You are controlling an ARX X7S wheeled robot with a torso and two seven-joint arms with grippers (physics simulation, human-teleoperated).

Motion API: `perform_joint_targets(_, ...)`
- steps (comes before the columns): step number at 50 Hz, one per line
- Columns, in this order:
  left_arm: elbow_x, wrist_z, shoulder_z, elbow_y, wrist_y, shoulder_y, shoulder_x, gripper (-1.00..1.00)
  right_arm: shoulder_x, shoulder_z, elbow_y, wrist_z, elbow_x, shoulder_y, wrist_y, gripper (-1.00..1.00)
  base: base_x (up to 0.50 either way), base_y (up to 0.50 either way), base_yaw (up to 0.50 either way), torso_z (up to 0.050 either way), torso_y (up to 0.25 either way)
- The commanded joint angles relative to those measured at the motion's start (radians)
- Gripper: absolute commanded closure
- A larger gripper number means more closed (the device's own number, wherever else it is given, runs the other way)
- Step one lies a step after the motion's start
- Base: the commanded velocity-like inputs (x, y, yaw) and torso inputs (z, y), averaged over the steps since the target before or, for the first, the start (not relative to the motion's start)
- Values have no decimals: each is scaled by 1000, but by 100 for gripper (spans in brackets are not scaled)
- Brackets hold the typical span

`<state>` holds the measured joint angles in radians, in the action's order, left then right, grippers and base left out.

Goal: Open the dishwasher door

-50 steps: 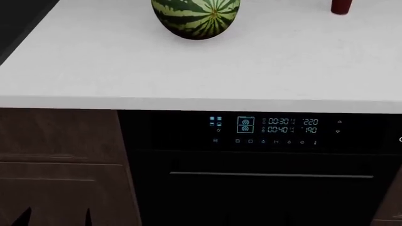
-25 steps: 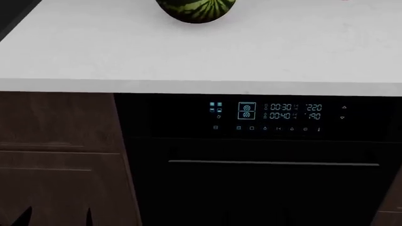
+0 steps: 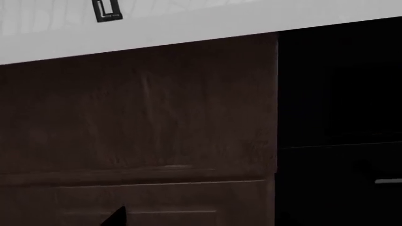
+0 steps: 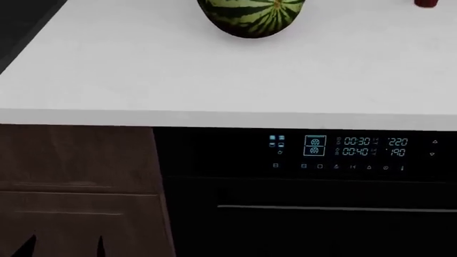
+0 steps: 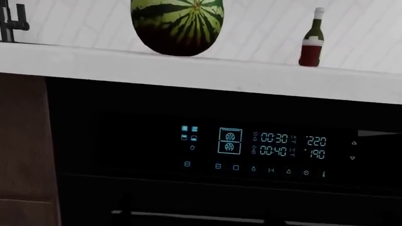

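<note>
Dishwasher door (image 4: 307, 225) sat shut beneath the white counter (image 4: 214, 80), its silver handle (image 4: 335, 208) untouched. Since a moment earlier our view had slid left, panel now further right. We couldn't tell our grippers' state; approach remained.

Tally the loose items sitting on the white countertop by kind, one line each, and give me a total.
Watermelon: 1
Bottle: 1
Total: 2, both on the countertop above the dishwasher door.
</note>
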<state>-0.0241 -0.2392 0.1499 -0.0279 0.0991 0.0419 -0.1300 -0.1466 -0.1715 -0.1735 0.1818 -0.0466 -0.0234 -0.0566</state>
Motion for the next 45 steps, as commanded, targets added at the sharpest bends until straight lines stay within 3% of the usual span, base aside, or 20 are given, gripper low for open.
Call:
perform_joint_targets(1,-33,24,-1,6,-32,-3,-1,-100,6,29,25,-1,-44,4,25,-100,449,371,0,0,0)
perform_joint_targets(18,-45,11,12,2,-33,-5,-12,-100,-7,12,15,17,-44,1,22,-100,63,44,0,0,0)
perform_joint_targets(26,-53,6,16,-9,-24,-5,-18,-100,-12,5,13,22,-45,2,23,-100,485,181,0,0,0)
perform_joint_targets(45,-42,-32,29,0,-1,6,-23,-100,-26,-6,-6,45,-43,-4,24,-100,0,0,0,0,0)
